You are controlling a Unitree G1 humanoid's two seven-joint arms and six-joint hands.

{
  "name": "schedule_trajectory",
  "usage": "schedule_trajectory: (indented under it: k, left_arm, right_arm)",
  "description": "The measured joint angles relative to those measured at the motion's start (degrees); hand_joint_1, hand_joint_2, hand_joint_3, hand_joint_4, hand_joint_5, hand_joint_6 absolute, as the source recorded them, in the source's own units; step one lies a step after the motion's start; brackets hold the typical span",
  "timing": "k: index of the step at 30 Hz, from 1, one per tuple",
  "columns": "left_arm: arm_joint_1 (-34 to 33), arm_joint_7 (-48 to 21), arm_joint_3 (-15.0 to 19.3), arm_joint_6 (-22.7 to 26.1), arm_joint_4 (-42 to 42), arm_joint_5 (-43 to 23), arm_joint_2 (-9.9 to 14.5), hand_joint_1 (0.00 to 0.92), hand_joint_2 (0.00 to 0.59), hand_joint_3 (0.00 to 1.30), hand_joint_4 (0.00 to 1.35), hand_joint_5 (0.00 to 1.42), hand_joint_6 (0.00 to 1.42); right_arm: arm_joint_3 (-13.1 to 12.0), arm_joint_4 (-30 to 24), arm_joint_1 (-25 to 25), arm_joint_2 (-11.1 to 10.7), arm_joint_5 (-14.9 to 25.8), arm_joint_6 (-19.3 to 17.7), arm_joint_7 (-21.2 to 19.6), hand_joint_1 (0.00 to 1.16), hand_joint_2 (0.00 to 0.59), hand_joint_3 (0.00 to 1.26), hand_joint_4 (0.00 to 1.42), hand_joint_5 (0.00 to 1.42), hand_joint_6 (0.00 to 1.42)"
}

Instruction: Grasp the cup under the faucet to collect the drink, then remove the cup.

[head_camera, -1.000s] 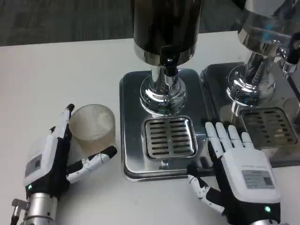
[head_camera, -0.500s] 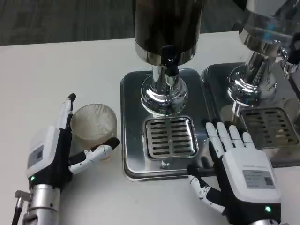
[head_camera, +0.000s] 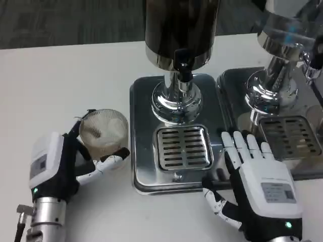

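Note:
A clear ribbed cup (head_camera: 105,132) stands on the white table, left of the dispenser's steel tray (head_camera: 144,101). My left hand (head_camera: 65,164) grips it: the fingers (head_camera: 87,117) curl round its far left side and the thumb (head_camera: 112,160) presses its near side. The black faucet (head_camera: 182,64) hangs from the dark dispenser over the slotted drip grate (head_camera: 182,147), which has nothing on it. My right hand (head_camera: 257,176) lies flat and open at the tray's near right corner, holding nothing.
A second steel dispenser (head_camera: 282,60) with its own tray and grate (head_camera: 291,135) stands at the right, close to my right hand's fingertips. Bare white table (head_camera: 60,75) stretches behind and left of the cup.
My left hand's fingers, straight beside the cup a second ago, have curled round it and the thumb has closed in. The cup has shifted slightly. The right hand has stayed put.

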Motion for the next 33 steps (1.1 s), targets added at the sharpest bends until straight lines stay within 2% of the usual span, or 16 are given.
schedule_trajectory:
  k: [6, 19, 33]
  left_arm:
    - [0.8, 6.3, -1.4, 0.1, -0.1, 2.5, 0.0, 0.534, 0.072, 0.46, 0.68, 0.95, 1.15]
    - [0.9, 13.2, -2.4, 1.0, -0.6, 5.2, 0.0, 0.577, 0.053, 0.50, 0.70, 0.94, 1.15]
    - [0.8, 15.7, -2.8, -0.1, -3.5, 6.5, 0.0, 0.589, 0.041, 0.51, 0.68, 0.92, 1.13]
  right_arm:
    - [-0.1, 0.0, 0.0, 0.0, 0.1, 0.0, 0.0, 0.38, 0.443, 0.03, 0.00, 0.00, 0.03]
    - [-0.4, 0.0, -0.1, -0.1, 0.4, 0.0, 0.0, 0.37, 0.435, 0.03, 0.00, 0.00, 0.04]
    - [-0.6, 0.0, -0.2, -0.1, 0.5, 0.0, 0.0, 0.37, 0.434, 0.03, 0.00, 0.00, 0.05]
